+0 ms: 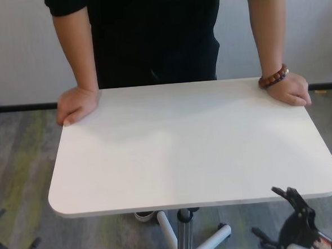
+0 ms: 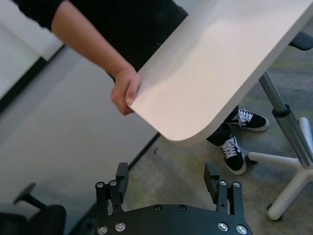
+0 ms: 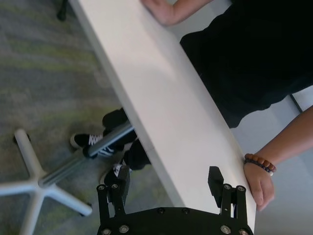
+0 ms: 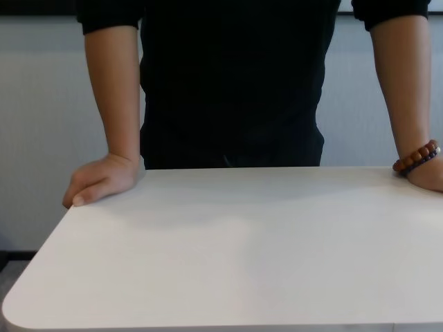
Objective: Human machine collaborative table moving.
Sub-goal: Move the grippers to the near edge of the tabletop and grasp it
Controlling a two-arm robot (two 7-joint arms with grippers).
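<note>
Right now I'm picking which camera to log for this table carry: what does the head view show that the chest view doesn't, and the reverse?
Only the head view shows the table's whole near edge and both near corners, its grey post with white base legs, the carpet, the right gripper open below the near right corner, and part of the left arm at the lower left. The chest view adds nothing of its own, only a closer look at the person's torso. Both show the white top, a hand on each far corner, and the bead bracelet.
</note>
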